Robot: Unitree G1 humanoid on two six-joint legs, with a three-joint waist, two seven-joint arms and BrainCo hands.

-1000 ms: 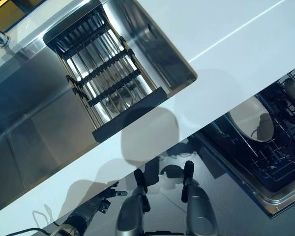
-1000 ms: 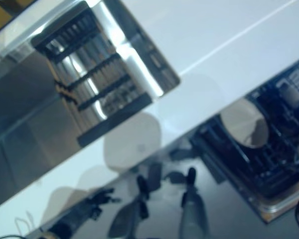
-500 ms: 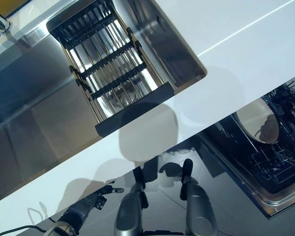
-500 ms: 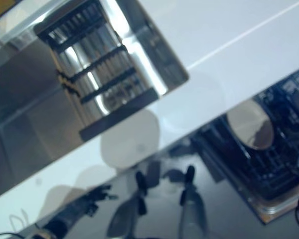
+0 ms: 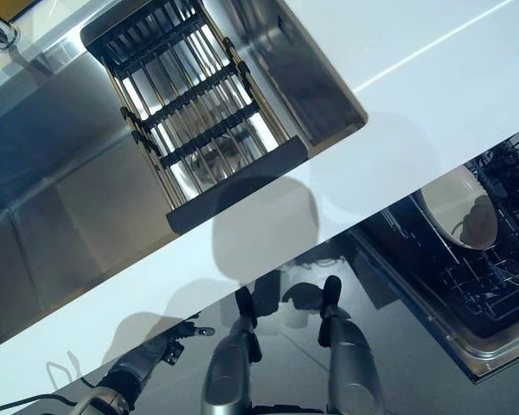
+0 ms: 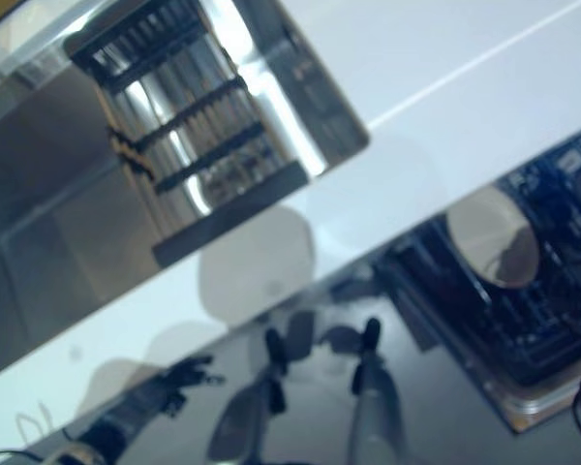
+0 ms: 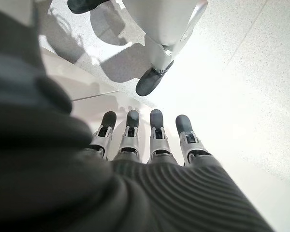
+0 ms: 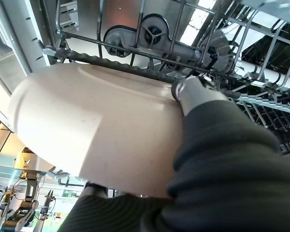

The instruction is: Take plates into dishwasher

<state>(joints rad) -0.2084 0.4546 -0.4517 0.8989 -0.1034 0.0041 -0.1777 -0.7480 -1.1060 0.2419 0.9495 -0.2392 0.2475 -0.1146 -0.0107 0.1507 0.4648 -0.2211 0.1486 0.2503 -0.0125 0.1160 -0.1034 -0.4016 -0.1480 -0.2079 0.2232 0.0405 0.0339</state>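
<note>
Holding plate [image 8: 92, 130] in dishwasher rack [image 5: 493, 294] as before, view shifted

Steel sink [image 5: 60, 207] holds black-barred drying rack [image 5: 195, 112]

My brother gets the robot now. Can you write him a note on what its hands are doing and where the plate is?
Right hand: curled on the plate, holding it inside the dishwasher rack.
Left hand: fingers straight, holding nothing, hanging low by the counter.
Done: plate carried into the dishwasher.
Left: seat the plate between the rack wires, let go, pull the hand out. The drying rack over the sink shows no plates.
</note>
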